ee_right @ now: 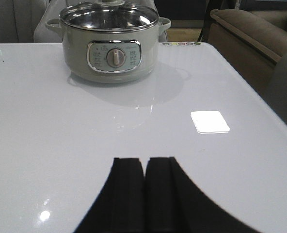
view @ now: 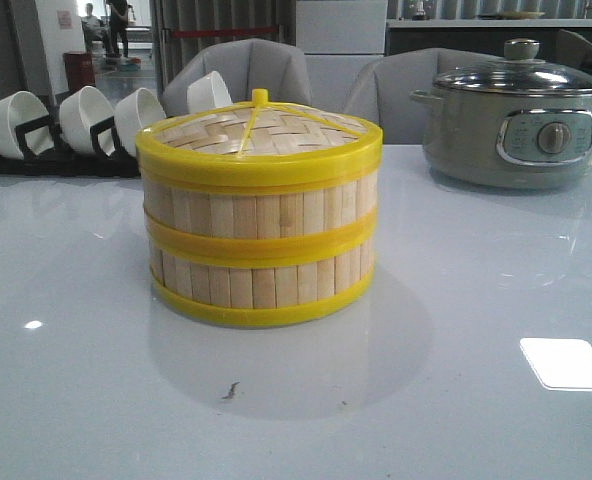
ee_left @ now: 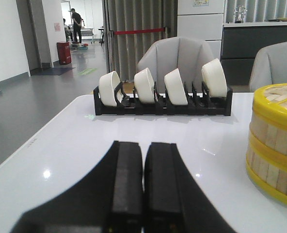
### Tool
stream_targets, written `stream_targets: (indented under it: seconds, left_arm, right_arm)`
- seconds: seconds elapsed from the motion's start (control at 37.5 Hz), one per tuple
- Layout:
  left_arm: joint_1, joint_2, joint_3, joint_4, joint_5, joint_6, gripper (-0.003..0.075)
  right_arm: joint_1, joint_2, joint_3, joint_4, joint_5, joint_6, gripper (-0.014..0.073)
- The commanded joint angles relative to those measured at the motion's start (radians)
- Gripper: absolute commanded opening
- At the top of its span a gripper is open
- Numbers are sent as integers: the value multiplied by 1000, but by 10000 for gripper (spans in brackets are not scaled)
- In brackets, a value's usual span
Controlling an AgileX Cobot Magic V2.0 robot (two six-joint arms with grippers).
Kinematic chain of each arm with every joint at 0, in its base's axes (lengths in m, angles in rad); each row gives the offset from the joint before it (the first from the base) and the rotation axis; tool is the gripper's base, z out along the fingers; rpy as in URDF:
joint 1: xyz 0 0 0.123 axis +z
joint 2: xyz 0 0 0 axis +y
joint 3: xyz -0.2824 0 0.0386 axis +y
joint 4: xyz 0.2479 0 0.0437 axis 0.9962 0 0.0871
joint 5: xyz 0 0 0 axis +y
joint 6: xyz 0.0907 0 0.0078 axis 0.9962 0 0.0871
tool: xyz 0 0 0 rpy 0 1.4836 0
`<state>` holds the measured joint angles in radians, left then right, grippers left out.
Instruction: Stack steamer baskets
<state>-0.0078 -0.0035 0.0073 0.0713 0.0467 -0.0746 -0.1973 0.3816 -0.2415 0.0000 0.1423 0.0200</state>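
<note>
Two steamer baskets stand stacked at the table's middle in the front view, the upper basket on the lower basket, with the woven lid on top. The stack's edge also shows in the left wrist view. My left gripper is shut and empty, low over the table, apart from the stack. My right gripper is shut and empty over bare table. Neither gripper shows in the front view.
A black rack with several white bowls stands at the back left, also in the left wrist view. A grey electric pot with glass lid stands at the back right, also in the right wrist view. Chairs stand behind the table.
</note>
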Motion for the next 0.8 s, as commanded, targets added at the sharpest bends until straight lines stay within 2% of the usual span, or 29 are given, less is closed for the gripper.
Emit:
stream_targets:
  seconds: [0.0, 0.61, 0.77]
  left_arm:
    - [2, -15, -1, -1, -75, 3, 87]
    - [2, -15, -1, -1, -75, 3, 87]
    - [2, -15, -1, -1, -75, 3, 87]
  right_arm:
    - [-1, 1, -30, -7, -81, -3, 55]
    - [-1, 1, -30, -7, -81, -3, 55]
    - [13, -68, -28, 6, -83, 0, 55]
